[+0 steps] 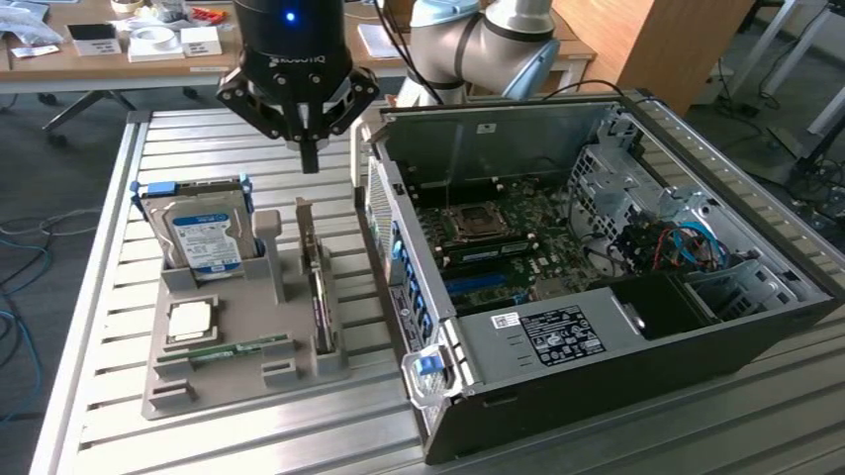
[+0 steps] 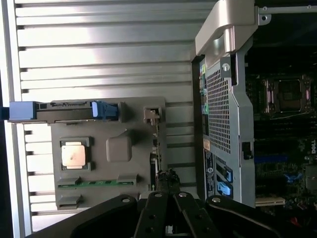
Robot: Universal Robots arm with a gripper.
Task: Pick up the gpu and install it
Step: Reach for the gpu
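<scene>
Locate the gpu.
The gpu stands on edge in the gray holder, on the exterior view's left, between the hard drive and the computer case.

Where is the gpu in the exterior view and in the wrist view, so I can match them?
Exterior view: the gpu stands on edge in the grey holder, between the hard drive and the computer case.
Wrist view: the gpu lies edge-on along the holder's side nearest the case.
Shared landmark: the blue-railed hard drive.
</scene>
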